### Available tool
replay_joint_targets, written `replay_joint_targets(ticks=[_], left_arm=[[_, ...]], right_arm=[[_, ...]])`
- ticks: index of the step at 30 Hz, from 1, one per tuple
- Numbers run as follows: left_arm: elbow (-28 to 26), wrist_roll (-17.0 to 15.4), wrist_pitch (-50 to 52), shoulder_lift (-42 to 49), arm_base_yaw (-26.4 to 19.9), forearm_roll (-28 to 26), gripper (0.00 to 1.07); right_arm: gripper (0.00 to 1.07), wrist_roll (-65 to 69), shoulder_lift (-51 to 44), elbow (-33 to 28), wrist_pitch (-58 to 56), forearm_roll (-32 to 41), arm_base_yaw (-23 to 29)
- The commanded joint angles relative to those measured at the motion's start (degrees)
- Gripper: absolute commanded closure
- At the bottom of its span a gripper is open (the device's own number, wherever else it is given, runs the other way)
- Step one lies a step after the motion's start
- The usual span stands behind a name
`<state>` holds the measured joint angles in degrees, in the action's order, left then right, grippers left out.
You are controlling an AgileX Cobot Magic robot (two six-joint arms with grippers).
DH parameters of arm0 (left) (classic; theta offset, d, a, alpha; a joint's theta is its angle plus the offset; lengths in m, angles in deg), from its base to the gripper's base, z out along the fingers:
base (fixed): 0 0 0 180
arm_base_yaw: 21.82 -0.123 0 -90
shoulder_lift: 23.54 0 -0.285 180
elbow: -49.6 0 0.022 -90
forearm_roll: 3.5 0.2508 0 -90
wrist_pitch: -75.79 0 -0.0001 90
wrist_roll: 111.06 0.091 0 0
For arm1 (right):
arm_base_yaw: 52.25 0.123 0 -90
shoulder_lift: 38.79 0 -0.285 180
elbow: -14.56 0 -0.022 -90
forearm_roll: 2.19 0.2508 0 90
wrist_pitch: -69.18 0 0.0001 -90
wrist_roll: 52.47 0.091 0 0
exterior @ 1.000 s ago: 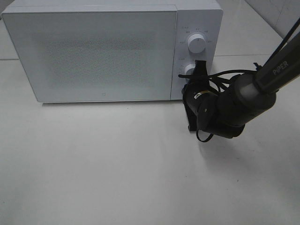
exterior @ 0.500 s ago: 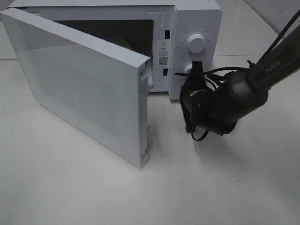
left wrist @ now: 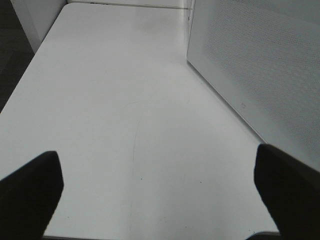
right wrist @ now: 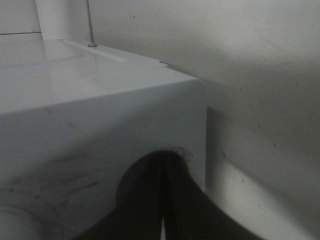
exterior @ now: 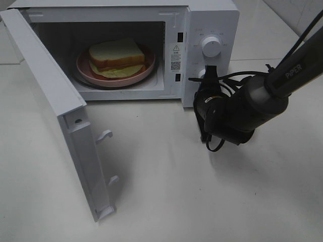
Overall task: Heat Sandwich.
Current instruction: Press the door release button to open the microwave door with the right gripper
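The sandwich (exterior: 117,56), white bread with tan crust and a yellow-green filling edge, lies on a round pink plate (exterior: 147,69) inside the white microwave (exterior: 214,17). The microwave door (exterior: 50,108) stands swung wide open to the left. My right gripper (exterior: 211,71) is shut with nothing in it, its tips against the control panel at the lower knob, which it partly hides. The right wrist view shows the shut right gripper (right wrist: 162,167) pressed to the microwave's white front. In the left wrist view my left gripper (left wrist: 159,187) is open over bare table, beside the door's outer face (left wrist: 260,60).
The upper knob (exterior: 211,46) on the control panel is uncovered. The right arm's black body and cables (exterior: 232,113) hang low over the table in front of the panel. The open door's edge, with its latch hooks (exterior: 105,135), juts toward the table's front left.
The microwave door has swung from shut to fully open leftward, uncovering the sandwich and plate. The right arm has shifted only slightly at the lower knob.
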<state>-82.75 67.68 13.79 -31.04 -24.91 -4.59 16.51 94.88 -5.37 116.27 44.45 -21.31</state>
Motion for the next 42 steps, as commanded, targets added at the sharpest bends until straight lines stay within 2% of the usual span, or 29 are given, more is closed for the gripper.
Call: replay_joint_targets(ticks=[1,13,28,36,42], left_arm=[[0.0,0.06,0.52,0.29,-0.11,-0.17,0.1],[0.0,0.06,0.52,0.29,-0.11,-0.06,0.1],[0.0,0.06,0.52,0.29,-0.11,-0.06,0.1],[0.0,0.06,0.52,0.29,-0.11,-0.06,0.1],[0.0,0.06,0.52,0.29,-0.11,-0.06,0.1]], right_arm=[[1.07,-0.46,-0.4,5.1,9.17,-5.73,-2.35],[1.07,-2.29,-3.84,-1.49,3.04,-2.18,1.43],[1.07,-11.29,-13.58,-10.77,-8.77,0.4,1.43],[1.07,-21.31,-23.38,-16.27,-19.08,-4.93,1.43],[1.07,-31.57,-28.65,-16.33,-29.34,-9.22,1.26]])
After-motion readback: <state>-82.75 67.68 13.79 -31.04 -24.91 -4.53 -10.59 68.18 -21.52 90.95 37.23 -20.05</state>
